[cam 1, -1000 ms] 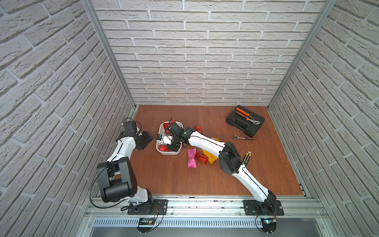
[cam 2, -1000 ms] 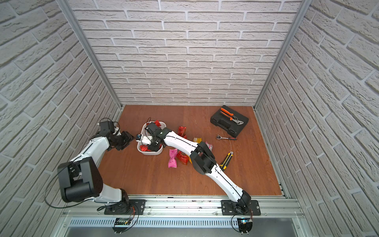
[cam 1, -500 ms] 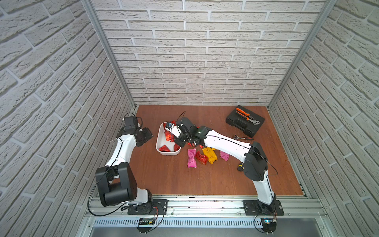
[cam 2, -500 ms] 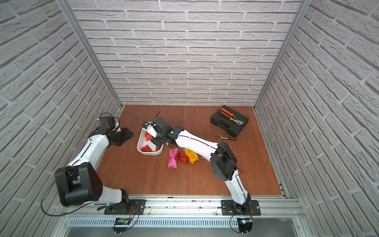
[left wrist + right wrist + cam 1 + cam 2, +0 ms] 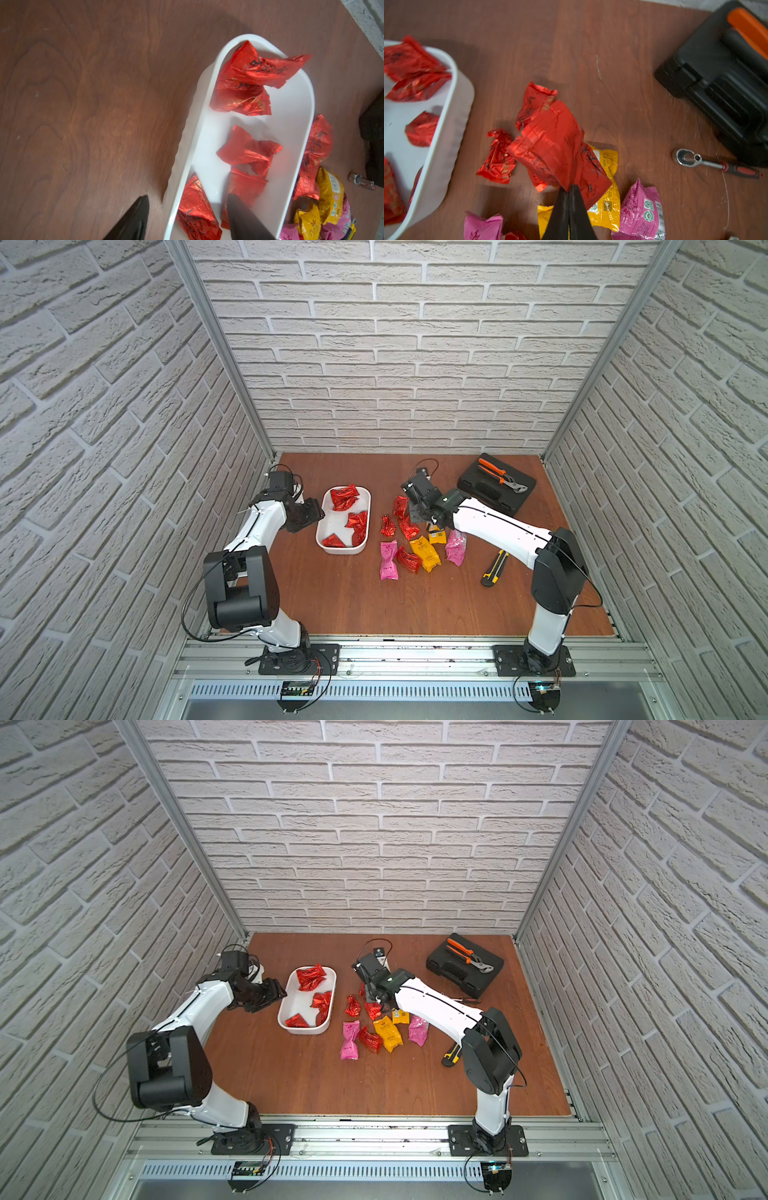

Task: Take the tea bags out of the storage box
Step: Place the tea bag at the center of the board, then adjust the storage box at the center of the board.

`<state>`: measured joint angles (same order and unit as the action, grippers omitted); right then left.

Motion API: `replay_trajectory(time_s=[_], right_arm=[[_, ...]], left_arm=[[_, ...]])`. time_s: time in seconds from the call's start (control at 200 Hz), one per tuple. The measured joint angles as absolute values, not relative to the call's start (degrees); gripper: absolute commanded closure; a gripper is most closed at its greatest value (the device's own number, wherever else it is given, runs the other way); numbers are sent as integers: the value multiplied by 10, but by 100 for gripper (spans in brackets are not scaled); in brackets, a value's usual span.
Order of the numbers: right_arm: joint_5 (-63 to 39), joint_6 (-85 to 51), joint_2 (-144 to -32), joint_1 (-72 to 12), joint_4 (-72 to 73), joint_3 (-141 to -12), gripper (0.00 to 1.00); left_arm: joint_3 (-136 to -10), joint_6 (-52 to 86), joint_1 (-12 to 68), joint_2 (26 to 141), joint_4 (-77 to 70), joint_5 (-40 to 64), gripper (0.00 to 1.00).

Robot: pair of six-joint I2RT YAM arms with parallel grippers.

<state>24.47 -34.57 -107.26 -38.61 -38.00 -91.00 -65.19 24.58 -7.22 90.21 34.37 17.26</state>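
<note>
The white storage box (image 5: 337,523) (image 5: 297,1002) lies left of centre with several red tea bags (image 5: 344,497) in it. More tea bags, red, pink (image 5: 388,561) and yellow (image 5: 424,554), lie on the table to its right. My right gripper (image 5: 569,188) (image 5: 417,515) hangs over that pile, shut on a red tea bag (image 5: 554,143). My left gripper (image 5: 187,218) (image 5: 311,514) is open at the box's left wall. One of its fingers (image 5: 133,218) is outside the wall, and the other is over a red tea bag (image 5: 245,187) inside the storage box (image 5: 291,124).
A black tool case (image 5: 478,491) with orange pliers (image 5: 496,476) sits at the back right. A ratchet (image 5: 708,162) lies beside it. A yellow-black utility knife (image 5: 494,568) lies near the right arm. Brick walls close in both sides and the back.
My right gripper has moved out of the box and to the right with a red tea bag. My left gripper has come closer to the box's left wall and opened wider.
</note>
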Motion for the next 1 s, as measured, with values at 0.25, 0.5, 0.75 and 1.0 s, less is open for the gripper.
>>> replay_trajectory(time_s=[0.25, 0.5, 0.75, 1.0], right_arm=[[189, -403, -1207, -349, -398, -1026, 97], [156, -403, -1279, -331, -423, -1053, 80], [112, -380, -1247, -327, -418, -1035, 49], [86, -272, -1148, -342, -400, -1024, 47]], left_arm=[[-651, 265, -74, 909, 332, 188, 41], [-661, 239, -66, 951, 339, 156, 42], [-661, 216, -40, 961, 339, 127, 51], [-661, 202, -24, 985, 339, 115, 66]])
